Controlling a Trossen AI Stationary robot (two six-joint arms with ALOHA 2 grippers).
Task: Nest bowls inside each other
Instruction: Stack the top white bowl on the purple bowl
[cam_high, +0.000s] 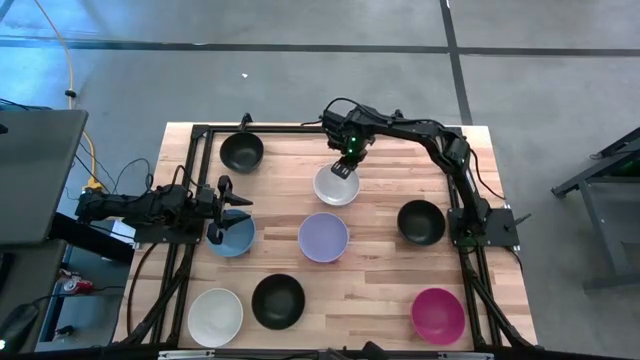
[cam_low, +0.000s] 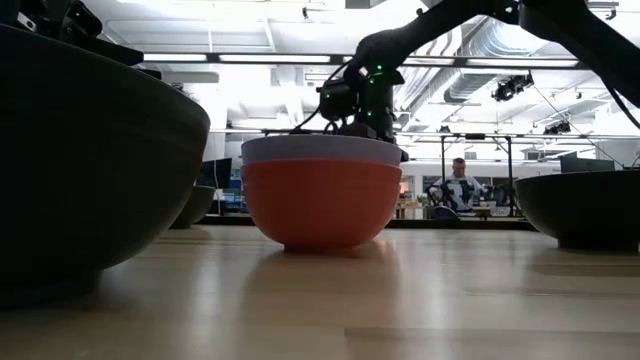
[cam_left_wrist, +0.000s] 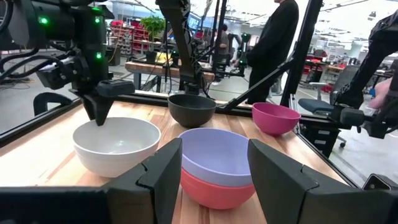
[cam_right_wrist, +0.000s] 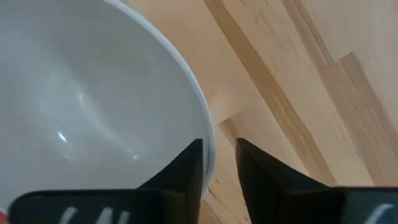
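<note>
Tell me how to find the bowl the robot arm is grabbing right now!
Look at the wooden table from above and find the right arm reaching in across the far edge. Right under its right gripper sits a white bowl, with the jaws straddling its rim. There is another white bowl at the near left corner, but no arm is touching it.

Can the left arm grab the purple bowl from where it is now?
Probably yes. The left gripper is open over the blue bowl, and the purple bowl sits right next to it with nothing between. The right gripper is busy at the white bowl, farther back.
</note>
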